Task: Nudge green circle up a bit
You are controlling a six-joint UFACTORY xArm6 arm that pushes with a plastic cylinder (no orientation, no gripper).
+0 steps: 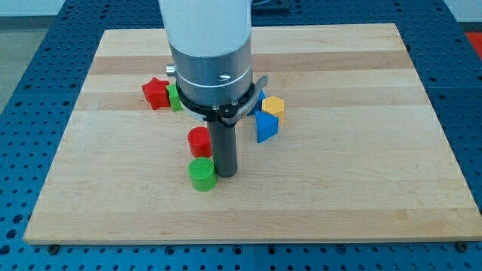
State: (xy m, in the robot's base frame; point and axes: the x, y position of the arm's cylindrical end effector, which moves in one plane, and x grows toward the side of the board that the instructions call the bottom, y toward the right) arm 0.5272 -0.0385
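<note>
Pale wooden board on blue pegboard, and my tip, a bare rod with no fingers to spread, sits touching the green circle's right side near the view's bottom, now at rest — next, get beneath it and push upward.

We see a green circle, bright and plain, with a red cylinder at its twelve o'clock; our tip, at the circle's three o'clock, ends a dark grey rod; a red star sits beside a green block; a yellow hexagon stands at twelve o'clock of a blue block; the board is pale wood with light grain streaks; the surrounding table is blue, dotted with holes.
</note>
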